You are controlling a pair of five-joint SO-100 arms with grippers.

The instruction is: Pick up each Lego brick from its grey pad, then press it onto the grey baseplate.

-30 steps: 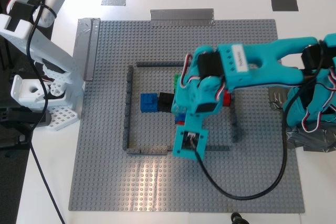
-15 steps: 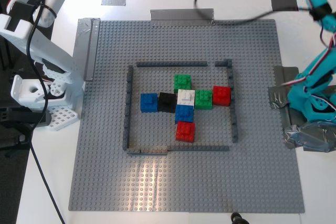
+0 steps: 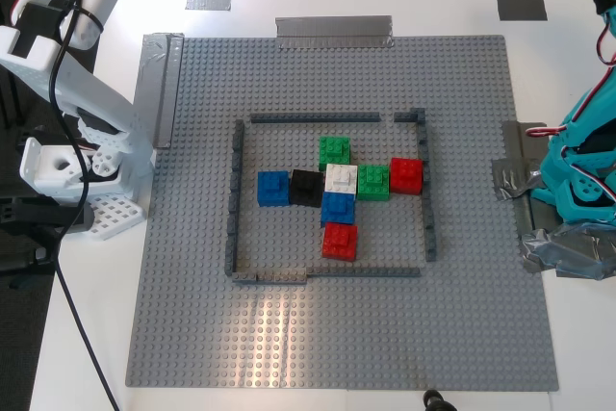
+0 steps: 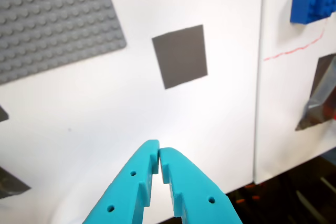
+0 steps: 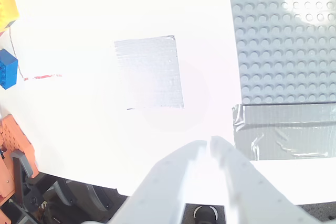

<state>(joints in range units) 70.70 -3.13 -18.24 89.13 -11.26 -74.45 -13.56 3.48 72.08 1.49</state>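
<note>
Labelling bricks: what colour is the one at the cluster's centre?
White brick, clearest in the exterior view.

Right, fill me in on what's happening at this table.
Neither arm holds anything. My first gripper, the teal one, is shut and hangs over a bare grey pad beside the grey baseplate. My second gripper, the white one, is also shut, above the other pad, which is bare too. Eight bricks sit clustered inside the outline on the baseplate, among them a red brick at the cluster's near end.
</note>
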